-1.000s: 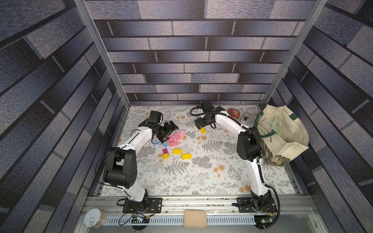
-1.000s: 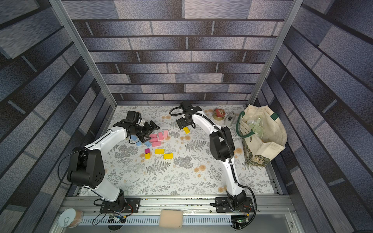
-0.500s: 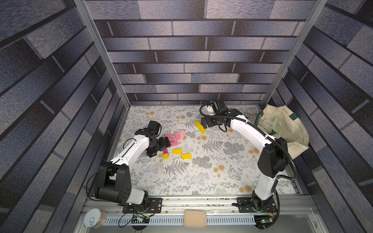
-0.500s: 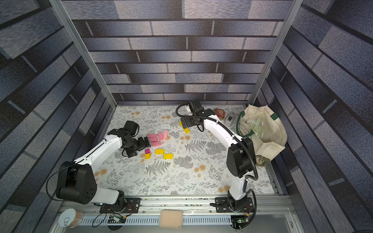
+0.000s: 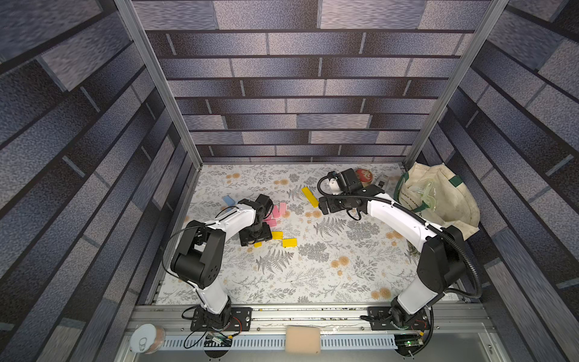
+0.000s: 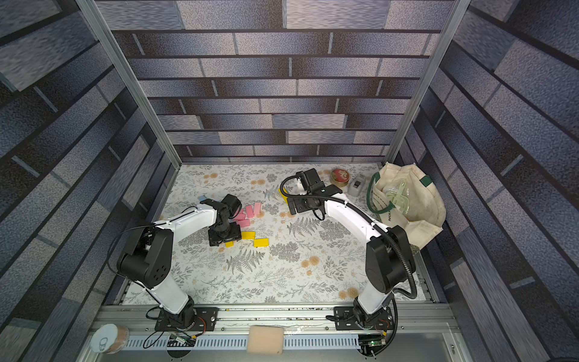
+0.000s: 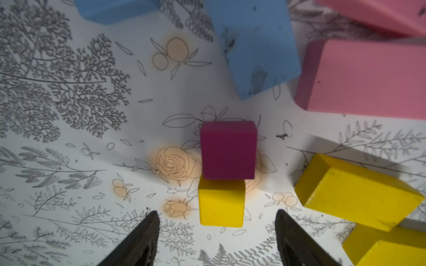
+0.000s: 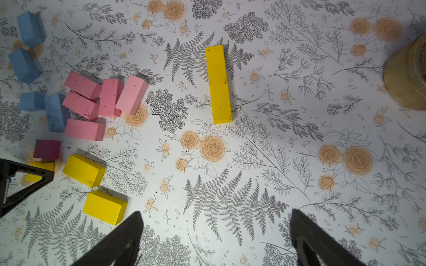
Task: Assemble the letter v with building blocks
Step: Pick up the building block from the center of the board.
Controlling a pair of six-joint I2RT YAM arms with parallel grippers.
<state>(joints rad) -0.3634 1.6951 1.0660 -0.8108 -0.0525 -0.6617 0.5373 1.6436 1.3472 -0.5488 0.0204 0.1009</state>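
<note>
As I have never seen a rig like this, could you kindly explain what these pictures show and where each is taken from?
Two white robot arms stand at the table's near edge, each ending in a two-jawed gripper. The two top views look down from two separate overhead cameras; the other two pictures come from cameras on the arms' wrists. On the floral tabletop lie toy blocks: pink bricks, blue bricks, two loose yellow bricks, and a magenta cube beside a small yellow block. Two more yellow bricks lie end to end in a line. Toward the far right are a red-and-gold tin, a small white-grey box and a cloth bag. Nothing is held: the left gripper is open either side of the small yellow block; the right gripper hangs open, empty.
</note>
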